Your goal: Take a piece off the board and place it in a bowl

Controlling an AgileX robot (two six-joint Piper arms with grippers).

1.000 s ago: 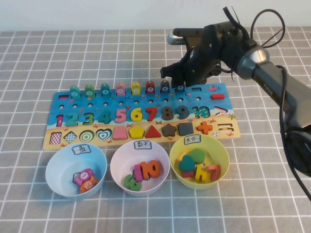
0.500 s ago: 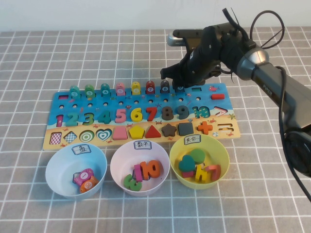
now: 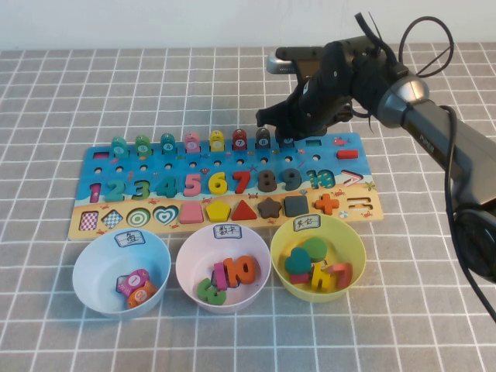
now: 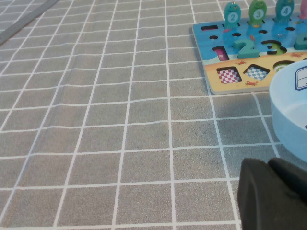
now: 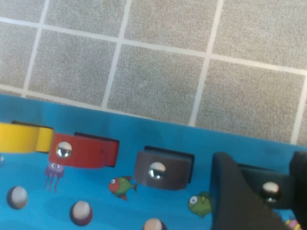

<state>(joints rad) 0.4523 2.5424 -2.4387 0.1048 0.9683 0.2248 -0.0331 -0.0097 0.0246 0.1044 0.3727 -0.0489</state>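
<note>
Grey checked cloth is spread under the board point(image 3: 225, 186); the piece point(image 5: 271, 189) is straddled by the right gripper's point(image 5: 268, 191) narrowly parted fingers, while the left gripper point(image 4: 273, 196), whose fingers cannot be told, is kept beside the bowl point(image 3: 97, 271).

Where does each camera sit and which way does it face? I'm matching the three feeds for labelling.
High view: raised on the robot's side, looking down at the board and the bowl; right gripper shows.
Left wrist view: low over the cloth, facing the board's end; left gripper shows.
Right wrist view: just above the board's back edge, right gripper straddling the piece.
Shared: the board shows in all.
</note>
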